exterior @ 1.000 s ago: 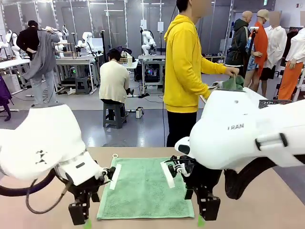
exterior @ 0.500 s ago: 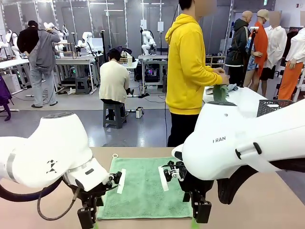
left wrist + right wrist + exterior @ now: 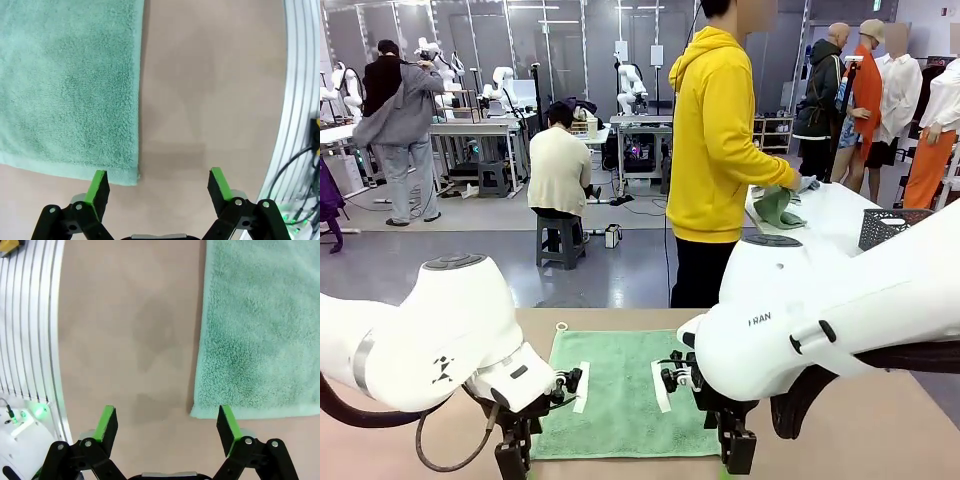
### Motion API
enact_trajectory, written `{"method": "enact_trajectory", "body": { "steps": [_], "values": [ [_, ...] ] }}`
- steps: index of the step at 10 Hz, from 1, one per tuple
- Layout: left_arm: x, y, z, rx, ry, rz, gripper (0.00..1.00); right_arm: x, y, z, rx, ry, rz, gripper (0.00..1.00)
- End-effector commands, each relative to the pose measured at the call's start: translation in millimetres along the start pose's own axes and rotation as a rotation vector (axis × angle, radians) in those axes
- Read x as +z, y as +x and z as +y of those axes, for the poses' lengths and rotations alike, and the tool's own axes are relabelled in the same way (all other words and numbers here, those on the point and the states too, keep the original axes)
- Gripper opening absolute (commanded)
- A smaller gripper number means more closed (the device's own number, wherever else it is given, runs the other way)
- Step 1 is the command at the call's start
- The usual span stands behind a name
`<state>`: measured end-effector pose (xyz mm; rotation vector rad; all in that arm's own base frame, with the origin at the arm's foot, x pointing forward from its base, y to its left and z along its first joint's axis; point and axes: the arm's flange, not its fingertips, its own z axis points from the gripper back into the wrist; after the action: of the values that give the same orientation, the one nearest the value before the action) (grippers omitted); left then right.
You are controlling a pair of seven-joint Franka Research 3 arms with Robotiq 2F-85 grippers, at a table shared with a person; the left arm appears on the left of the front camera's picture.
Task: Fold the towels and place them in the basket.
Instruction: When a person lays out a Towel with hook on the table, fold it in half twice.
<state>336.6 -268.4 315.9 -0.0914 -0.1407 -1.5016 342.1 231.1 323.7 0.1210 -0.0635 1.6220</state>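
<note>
Green towel [image 3: 620,385] lies flat; my left claw [image 3: 158,176] and right claw [image 3: 170,412] gape wide over its near corners. I should pinch each corner squarely, then lift both evenly.

White rounded arms [image 3: 820,310], black grippers [image 3: 158,182] [image 3: 167,425], green pads [image 3: 97,182], black cable [image 3: 425,455]
</note>
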Motion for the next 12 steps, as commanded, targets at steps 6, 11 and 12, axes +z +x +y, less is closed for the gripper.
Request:
{"method": "enact_trajectory", "body": {
  "steps": [6, 11, 12],
  "values": [
    [-17, -2, 15, -0.018, 0.024, 0.051, 1.00, -28, -3, -20, -0.113, -0.027, 0.093, 1.00],
    [-24, -4, 20, -0.024, 0.014, 0.049, 1.00, -31, -5, -35, -0.139, -0.030, 0.063, 1.00],
    [-24, -4, 22, -0.023, 0.011, 0.042, 1.00, -31, -5, -36, -0.142, -0.031, 0.060, 1.00]
  ]
}}
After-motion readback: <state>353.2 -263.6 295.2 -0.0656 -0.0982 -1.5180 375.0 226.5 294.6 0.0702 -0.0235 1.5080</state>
